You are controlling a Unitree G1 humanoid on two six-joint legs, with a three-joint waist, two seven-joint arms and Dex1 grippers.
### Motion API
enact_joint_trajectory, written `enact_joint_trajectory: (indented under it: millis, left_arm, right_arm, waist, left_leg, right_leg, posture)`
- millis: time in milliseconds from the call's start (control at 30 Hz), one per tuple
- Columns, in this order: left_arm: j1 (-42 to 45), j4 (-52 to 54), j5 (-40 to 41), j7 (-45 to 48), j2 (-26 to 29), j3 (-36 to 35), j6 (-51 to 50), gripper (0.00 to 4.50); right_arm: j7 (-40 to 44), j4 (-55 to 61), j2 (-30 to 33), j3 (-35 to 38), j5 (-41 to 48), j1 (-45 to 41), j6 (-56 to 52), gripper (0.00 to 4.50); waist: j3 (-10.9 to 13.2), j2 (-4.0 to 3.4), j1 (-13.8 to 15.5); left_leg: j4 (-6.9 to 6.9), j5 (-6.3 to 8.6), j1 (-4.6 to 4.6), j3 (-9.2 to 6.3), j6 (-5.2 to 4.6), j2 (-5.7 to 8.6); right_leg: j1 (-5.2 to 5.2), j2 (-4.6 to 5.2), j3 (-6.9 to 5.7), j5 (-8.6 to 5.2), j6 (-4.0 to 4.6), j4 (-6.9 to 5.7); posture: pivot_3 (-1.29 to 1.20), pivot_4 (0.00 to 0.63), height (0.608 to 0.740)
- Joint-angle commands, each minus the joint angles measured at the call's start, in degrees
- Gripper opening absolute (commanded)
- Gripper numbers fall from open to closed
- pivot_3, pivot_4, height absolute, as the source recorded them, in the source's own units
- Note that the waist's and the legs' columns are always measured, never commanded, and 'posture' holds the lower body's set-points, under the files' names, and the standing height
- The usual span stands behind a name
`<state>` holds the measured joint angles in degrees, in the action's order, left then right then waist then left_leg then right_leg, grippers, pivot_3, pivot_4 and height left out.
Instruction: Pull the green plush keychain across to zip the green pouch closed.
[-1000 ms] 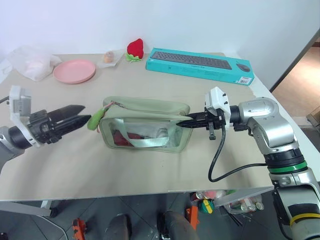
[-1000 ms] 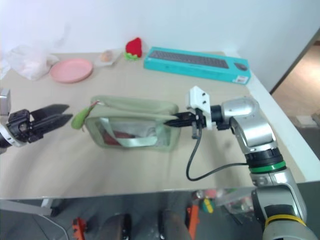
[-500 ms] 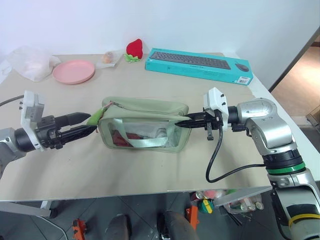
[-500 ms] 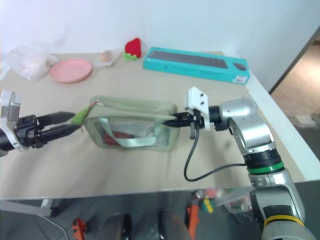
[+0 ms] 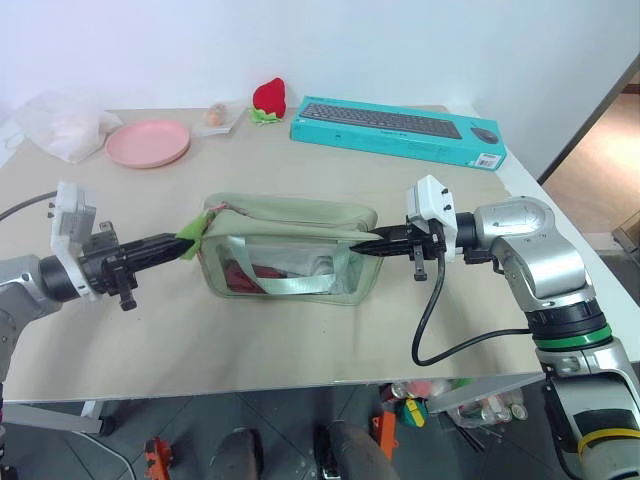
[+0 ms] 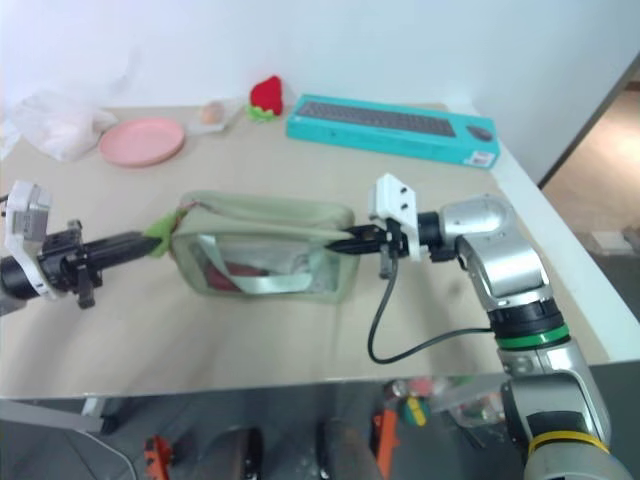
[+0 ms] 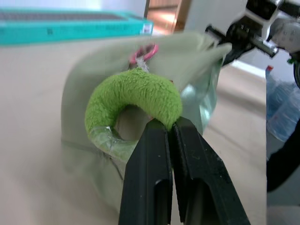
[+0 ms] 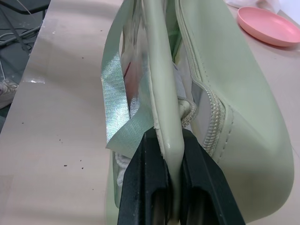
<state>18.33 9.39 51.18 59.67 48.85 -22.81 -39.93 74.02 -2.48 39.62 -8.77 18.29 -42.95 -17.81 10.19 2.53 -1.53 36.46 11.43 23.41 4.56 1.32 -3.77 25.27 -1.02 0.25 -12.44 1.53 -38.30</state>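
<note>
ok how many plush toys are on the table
2: a lime-green fuzzy plush keychain at the sage-green fabric pouch's left end, and a red strawberry plush at the far edge. The pouch's contents might hide more.

**Beige table and its load**

The beige flat-topped table point(image 5: 300, 340) carries the pale sage-green fabric pouch with clear window point(image 5: 285, 250) near its middle. Behind the pouch lie a teal cardboard keyboard box point(image 5: 398, 130), a red strawberry plush point(image 5: 269, 98), a round pink plate point(image 5: 148, 142) and a crumpled clear plastic bag point(image 5: 55, 122).

Bare table point(image 5: 300, 340) before the green pouch point(image 5: 290, 250) (far edge cluttered).
</note>
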Motion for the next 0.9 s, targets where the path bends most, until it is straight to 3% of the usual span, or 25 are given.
enact_joint_trajectory:
  millis: [33,100,233,367,467,800,833,900]
  left_arm:
    - [7.59,0.37,5.25,-2.64,-0.87,-2.44,-0.9,0.06]
    - [13.26,1.19,7.43,-3.85,-1.67,0.1,-2.9,0.06]
    - [16.43,2.19,7.5,-3.38,-1.91,4.95,-6.96,0.06]
    - [18.9,1.96,-0.24,-1.31,-2.25,13.36,-3.96,0.06]
    - [20.56,0.7,-1.99,-0.37,-3.27,15.66,-3.31,0.06]
    - [21.7,-1.33,-1.02,-1.13,-4.18,11.07,-2.77,3.38]
    - [21.67,-1.25,-0.06,-1.05,-4.02,10.09,-3.23,3.65]
    - [21.46,-1.71,2.32,-1.39,-3.16,6.77,-4.53,3.65]
  right_arm:
    - [-0.18,1.65,0.14,1.07,0.44,-0.22,0.08,0.0]
    - [-0.3,1.67,0.02,1.02,0.44,-0.37,0.06,0.0]
    - [-0.61,1.58,-0.24,0.94,0.32,-0.61,0.07,0.0]
    - [-1.16,2.8,-0.18,1.21,0.52,0.16,-0.47,0.0]
    - [-1.66,3.79,0.0,1.52,0.74,0.78,-1.06,0.0]
    - [-3.1,6.45,0.63,2.12,1.28,2.57,-2.72,0.0]
    - [-3.2,6.61,0.66,2.11,1.33,2.63,-2.82,0.0]
    - [-3.3,6.42,0.64,2.03,1.34,2.53,-2.8,0.0]
  waist:
    - [0.0,0.01,0.03]
    - [0.01,0.02,0.18]
    - [0.0,-0.05,-0.16]
    - [0.01,-0.04,-0.1]
    - [0.01,-0.03,-0.01]
    - [0.01,-0.03,-0.2]
    - [0.01,-0.03,-0.21]
    - [0.01,-0.03,-0.22]
  left_leg:
    - [0.0,0.0,0.01,-0.01,0.0,0.0]
    - [0.03,0.0,0.05,-0.03,0.01,0.02]
    - [-0.04,0.0,-0.02,0.07,0.0,0.13]
    - [-0.03,0.01,0.01,0.03,0.01,0.1]
    - [-0.01,-0.01,0.01,0.02,0.03,0.11]
    - [0.0,-0.01,-0.01,0.02,0.03,0.09]
    - [0.0,-0.01,0.0,0.02,0.03,0.09]
    - [0.0,-0.01,0.0,0.02,0.03,0.09]
  right_leg:
    - [0.0,0.0,0.0,0.0,-0.01,0.0]
    - [0.0,-0.01,-0.03,0.01,-0.02,0.0]
    - [-0.02,-0.04,0.18,-0.02,-0.11,0.01]
    - [0.0,-0.04,0.14,-0.02,-0.12,0.01]
    - [-0.01,-0.11,0.11,-0.02,-0.1,0.0]
    - [-0.01,-0.1,0.15,0.0,-0.1,-0.01]
    - [-0.01,-0.1,0.15,0.0,-0.1,-0.01]
    - [-0.01,-0.1,0.15,-0.01,-0.1,-0.01]
  posture:
    - [0.0,0.15,0.74]
    - [0.0,0.15,0.74]
    - [0.0,0.15,0.74]
    - [0.0,0.15,0.74]
    - [0.0,0.15,0.74]
    - [0.0,0.15,0.74]
    - [0.0,0.15,0.74]
    - [0.0,0.15,0.74]
